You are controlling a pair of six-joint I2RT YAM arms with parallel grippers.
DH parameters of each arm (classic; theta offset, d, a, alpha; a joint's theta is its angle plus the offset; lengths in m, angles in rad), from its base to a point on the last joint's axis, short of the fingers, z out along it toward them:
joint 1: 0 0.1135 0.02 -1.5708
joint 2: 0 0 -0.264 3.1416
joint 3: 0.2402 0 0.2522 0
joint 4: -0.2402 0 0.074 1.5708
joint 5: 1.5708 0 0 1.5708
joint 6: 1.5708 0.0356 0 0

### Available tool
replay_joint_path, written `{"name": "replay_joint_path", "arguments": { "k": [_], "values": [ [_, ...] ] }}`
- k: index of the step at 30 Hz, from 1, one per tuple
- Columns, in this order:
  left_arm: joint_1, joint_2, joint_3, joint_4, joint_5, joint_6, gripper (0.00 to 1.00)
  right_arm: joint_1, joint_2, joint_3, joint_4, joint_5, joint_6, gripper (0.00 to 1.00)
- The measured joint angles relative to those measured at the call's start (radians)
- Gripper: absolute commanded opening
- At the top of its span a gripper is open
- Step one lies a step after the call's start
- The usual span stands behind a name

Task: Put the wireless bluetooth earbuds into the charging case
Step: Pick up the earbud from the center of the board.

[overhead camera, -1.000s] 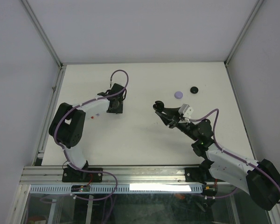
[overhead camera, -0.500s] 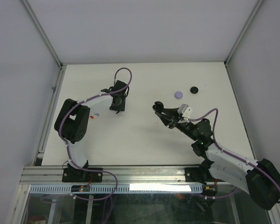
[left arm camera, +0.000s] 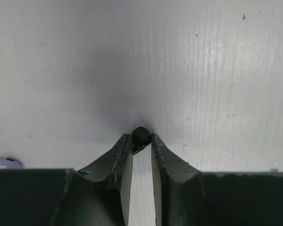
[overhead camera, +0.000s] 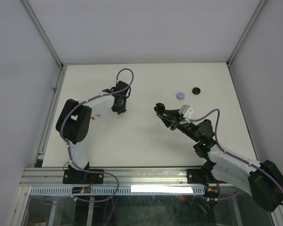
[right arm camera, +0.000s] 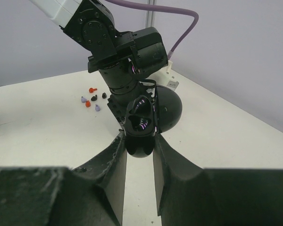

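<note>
We find the top camera fixed high behind both bases, looking steeply down on the whole table [overhead camera: 146, 141] from afar. The left wrist camera sits behind the left gripper [left arm camera: 141, 140], facing straight down, near enough to show the earbud [left arm camera: 140, 135] at its tips. The right wrist camera looks past the right gripper [right arm camera: 140, 141], almost level across the table. It shares the left arm [right arm camera: 118, 52] and the case [right arm camera: 142, 125] with the top view.

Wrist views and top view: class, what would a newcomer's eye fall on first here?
The right hand grips an open black charging case over the white table. Further left, the left hand pinches a small black earbud lying on it. A lilac disc and a black disc lie beyond the case.
</note>
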Motion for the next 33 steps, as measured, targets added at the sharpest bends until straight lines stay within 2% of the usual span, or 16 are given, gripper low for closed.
{"name": "replay_joint_path", "arguments": {
  "k": [5,14,22,33],
  "values": [
    [0.000,0.012,0.018,-0.006,0.000,0.001,0.14,0.000,-0.002,0.000,-0.005,0.000,0.000,0.00],
    [0.000,-0.005,0.010,-0.003,0.035,0.000,0.13,0.000,-0.008,0.000,-0.034,0.000,-0.001,0.00],
    [-0.002,-0.224,-0.045,0.027,0.180,-0.009,0.13,0.000,0.011,0.000,-0.030,0.000,-0.001,0.00],
    [-0.016,-0.588,-0.145,0.225,0.418,-0.103,0.13,0.002,0.082,0.034,0.028,-0.001,0.001,0.00]
  ]
}}
